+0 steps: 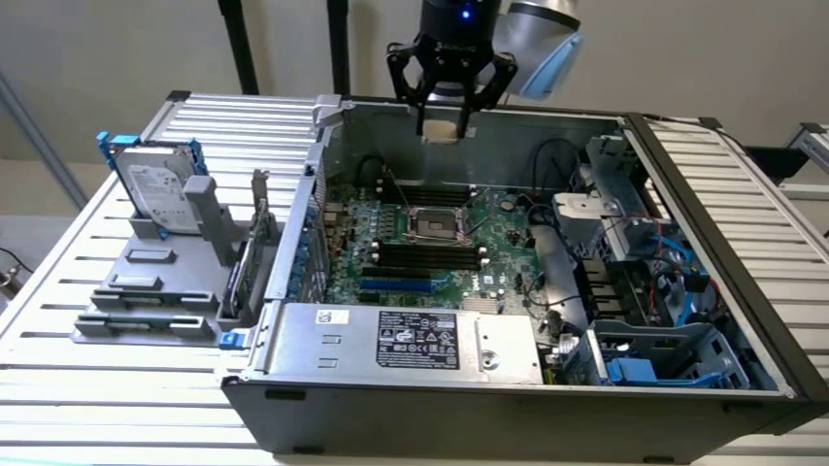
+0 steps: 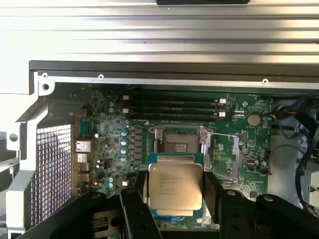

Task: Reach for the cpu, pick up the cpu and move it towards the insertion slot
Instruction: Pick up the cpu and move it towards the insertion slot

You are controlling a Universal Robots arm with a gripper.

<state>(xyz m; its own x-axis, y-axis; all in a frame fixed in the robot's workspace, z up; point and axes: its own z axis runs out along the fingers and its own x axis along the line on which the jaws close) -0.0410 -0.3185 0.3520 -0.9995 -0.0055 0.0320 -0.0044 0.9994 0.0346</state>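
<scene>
I am gripping the cpu (image 2: 175, 186) by its edges in my gripper (image 1: 442, 131), keeping it flat, metal lid facing my wrist camera. I am hanging high above the open case (image 1: 725, 194), the slot (image 1: 438, 225) lying at twelve o'clock beyond the chip.

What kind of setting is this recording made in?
Probably a robotics lab bench set up for computer assembly: an opened desktop PC case lies on a slatted metal table, with a parts fixture holding a hard drive beside it.
</scene>
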